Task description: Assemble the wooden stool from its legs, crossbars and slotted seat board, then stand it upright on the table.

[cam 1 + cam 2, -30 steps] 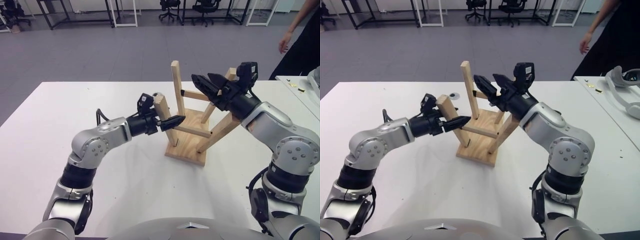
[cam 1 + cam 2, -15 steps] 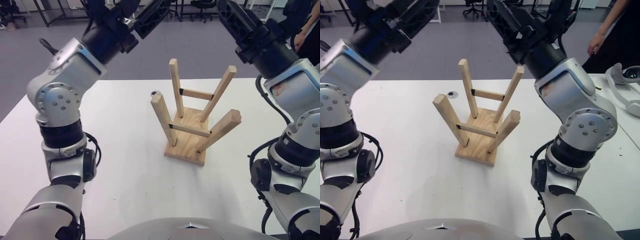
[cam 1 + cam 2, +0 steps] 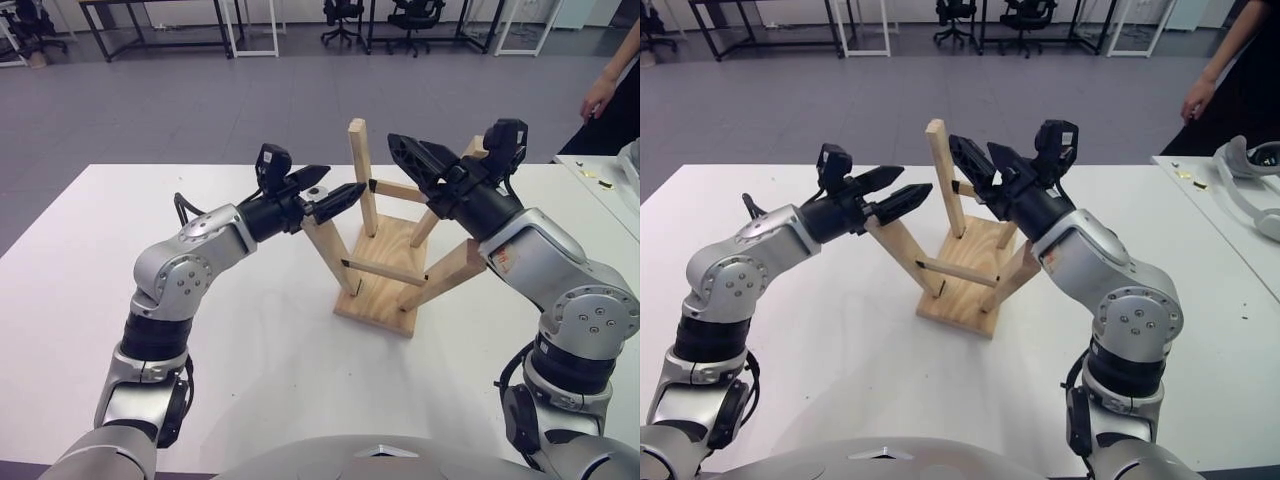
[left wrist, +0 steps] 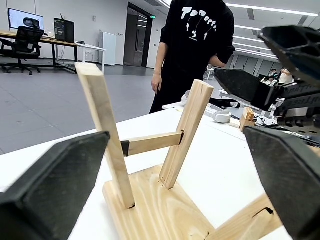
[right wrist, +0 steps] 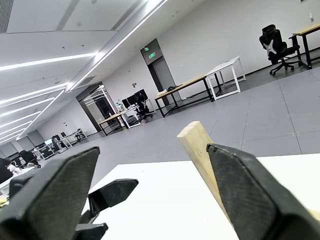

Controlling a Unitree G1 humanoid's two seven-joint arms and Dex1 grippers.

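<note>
The wooden stool stands upside down, its seat board (image 3: pixel 383 302) flat on the white table (image 3: pixel 90 260) and its legs pointing up. Crossbars (image 3: pixel 398 190) join the legs. My left gripper (image 3: pixel 346 178) is open, hovering just over the top of the near-left leg (image 3: pixel 332 255), beside the far-left leg (image 3: pixel 361 175). My right gripper (image 3: pixel 404 142) is open above the upper crossbar, next to the far-right leg (image 3: pixel 428 222). Neither holds anything. In the left wrist view the far legs (image 4: pixel 107 140) and crossbar (image 4: pixel 150 143) show between my fingers (image 4: pixel 55 185).
A small round dark part (image 3: pixel 315 190) lies on the table behind the left gripper. A person (image 3: pixel 1230 70) stands at the right, beside a second table with a white headset (image 3: pixel 1250 190). Open table lies left of and in front of the stool.
Both arms, raised high over the stool half a second ago, have dropped back to the leg tops. The left gripper sits higher than a second ago. The stool has not moved.
</note>
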